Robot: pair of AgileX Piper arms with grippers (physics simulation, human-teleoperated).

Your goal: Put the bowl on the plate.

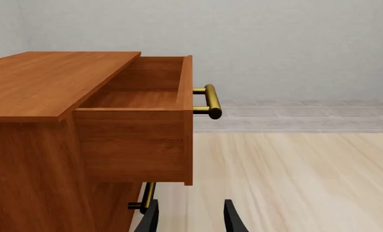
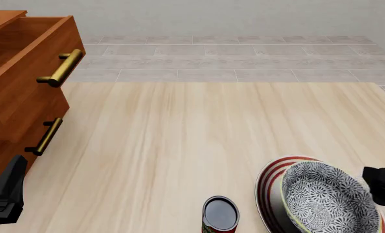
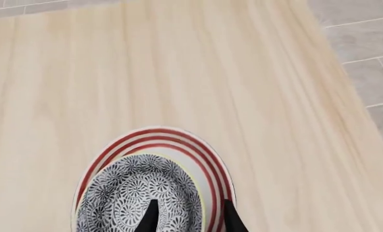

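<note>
The bowl (image 2: 326, 198) sits tilted on the plate (image 2: 268, 183) at the near right part of the table (image 2: 199, 141), its patterned inside turned up and toward the table's left edge, its right side raised. The right claw (image 3: 190, 217) is at the bowl's right rim: in the right wrist view one dark finger lies over the bowl's patterned inside and the other over the plate's red rings just outside the rim, so the rim stands between them; whether they press on it cannot be told. In the front view only a dark part of that arm shows just beside the bowl near the table's right edge. A small dark-topped can (image 2: 219, 213) stands at the near edge, just left of the plate. The left claw (image 1: 191, 216) is spread and holds nothing, well apart from the bowl, near the wooden cabinet (image 2: 14, 92) at the table's left edge, whose top drawer (image 1: 139, 135) is pulled out
</note>
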